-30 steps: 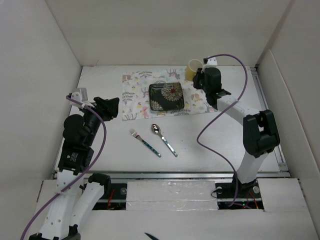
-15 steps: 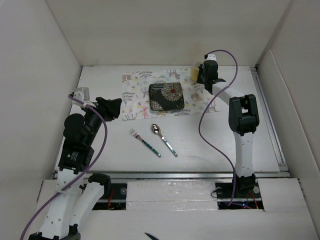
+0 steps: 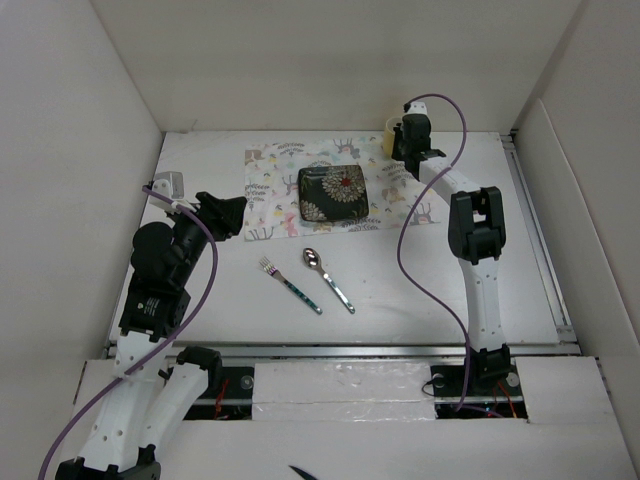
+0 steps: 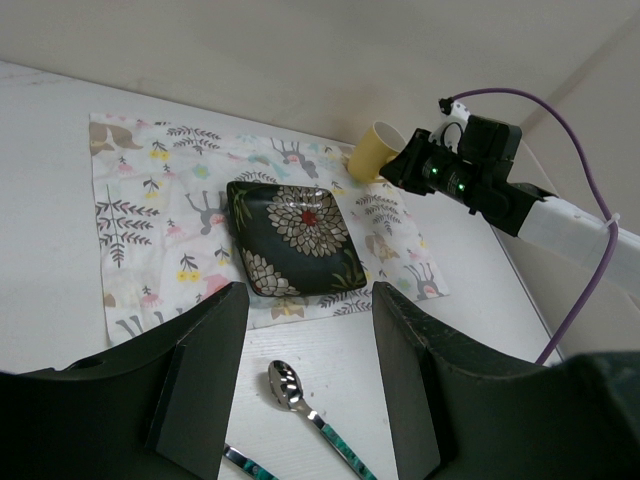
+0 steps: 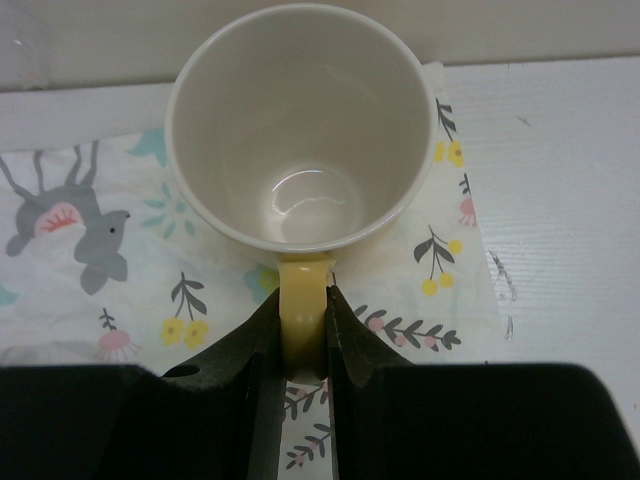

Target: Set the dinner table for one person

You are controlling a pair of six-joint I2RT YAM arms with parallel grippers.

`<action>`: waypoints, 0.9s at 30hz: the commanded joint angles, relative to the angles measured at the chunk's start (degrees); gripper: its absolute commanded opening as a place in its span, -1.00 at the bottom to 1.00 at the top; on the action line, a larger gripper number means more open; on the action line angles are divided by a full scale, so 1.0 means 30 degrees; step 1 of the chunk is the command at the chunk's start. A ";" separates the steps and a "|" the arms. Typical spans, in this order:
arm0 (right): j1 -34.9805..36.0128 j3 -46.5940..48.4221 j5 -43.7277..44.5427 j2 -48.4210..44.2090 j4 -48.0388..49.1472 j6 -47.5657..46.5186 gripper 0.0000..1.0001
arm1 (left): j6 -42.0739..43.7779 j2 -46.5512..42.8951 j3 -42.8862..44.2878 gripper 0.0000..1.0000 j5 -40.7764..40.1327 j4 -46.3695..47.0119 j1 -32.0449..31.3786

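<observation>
1. Because the tabletop (image 3: 420, 290) is stiff, flat and fixed, I judge there is no part of it to grasp. It only receives things, and its smooth face may let cutlery skid.
2. Nearest me, the left gripper (image 3: 236, 215) hangs wide and empty above its left side, not touching it.
3. The fork (image 3: 290, 283) and spoon (image 3: 328, 279) lie on it mid-table, just short of the placemat (image 3: 270, 185).
4. The plate (image 3: 333, 192) sits centred on that placemat.
5. Farthest, the right gripper (image 5: 303, 330) is narrowed onto the handle (image 5: 303, 300) of the yellow mug (image 5: 300, 200), over the placemat's far right corner. I cannot tell whether the mug rests down.
</observation>
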 commanded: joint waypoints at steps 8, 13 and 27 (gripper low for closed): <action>-0.0151 0.0486 0.1084 -0.0965 0.1653 0.0229 -0.10 | -0.0003 0.0076 0.0250 0.00 0.0383 0.0911 0.0070; -0.0532 -0.1095 0.0560 -0.3336 0.3059 0.0787 0.30 | -0.0032 0.0164 0.0191 0.00 0.0470 0.1028 0.0070; 0.2039 -1.3242 -0.6004 -1.5462 0.5484 0.2602 -1.00 | 0.0056 -0.0246 -0.0013 -1.00 0.1584 0.1351 0.0070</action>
